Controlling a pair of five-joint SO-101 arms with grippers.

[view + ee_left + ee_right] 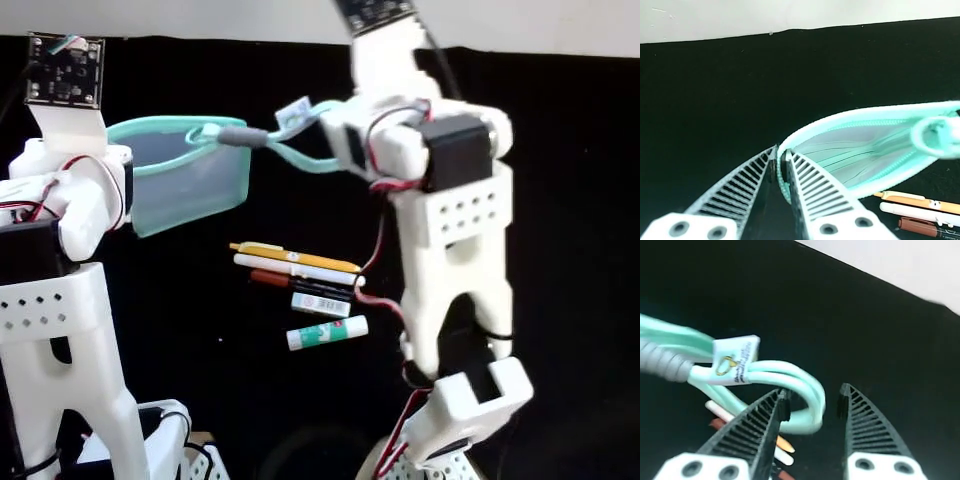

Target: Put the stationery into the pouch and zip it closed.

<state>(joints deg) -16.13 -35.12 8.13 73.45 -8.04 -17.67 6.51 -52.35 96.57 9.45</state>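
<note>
Pouch [190,185] gaped near the pens [295,265], left hand [781,156] clenched on its rim, right hand [814,392] released at its strap [775,369].

Mint-green translucent pouch [190,180]: zip open, mouth gaping, one end of its rim pinched in the left jaws. Its wrist loop [807,400] lies in the gap of the parted right jaws. Yellow pen [295,257], white pen [295,270], brown pen [285,281] and glue stick [327,333] lie flat on the desk between the two sets of jaws, apart from the pouch.

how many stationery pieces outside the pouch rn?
5, grouped on the black table: orange pen, white pen, brown pen, a small labelled piece, a glue stick nearest the camera. None seem hidden.
</note>
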